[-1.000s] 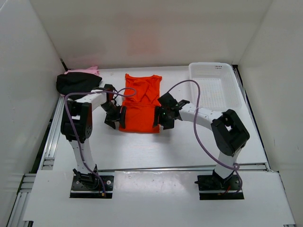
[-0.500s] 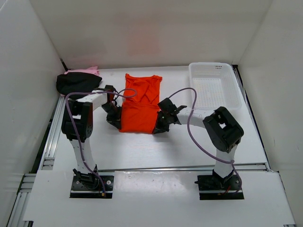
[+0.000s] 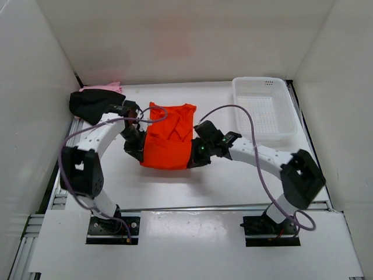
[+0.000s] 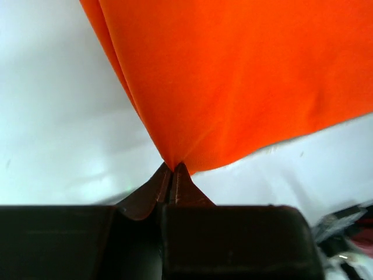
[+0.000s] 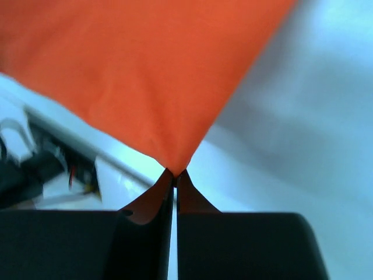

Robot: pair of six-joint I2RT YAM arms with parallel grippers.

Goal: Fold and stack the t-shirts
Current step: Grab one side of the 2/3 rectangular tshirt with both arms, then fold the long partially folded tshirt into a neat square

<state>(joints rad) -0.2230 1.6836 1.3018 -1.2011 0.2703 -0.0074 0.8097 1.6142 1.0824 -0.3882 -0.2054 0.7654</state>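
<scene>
left fingers (image 4: 152, 191), right fingers (image 5: 152, 198) clamp orange t-shirt (image 3: 168, 140) corners; black t-shirt (image 3: 90, 104) half hides pink t-shirt (image 3: 105, 88).

No legible txt, labels, brands or nos. in any view. Orange t-shirt (image 3: 169, 143) shows plain cloth in top and both wrist cams. Tiny green spot (image 3: 201, 149) on right arm (image 3: 256, 153), poss. an indicator light, too small to tell.
</scene>
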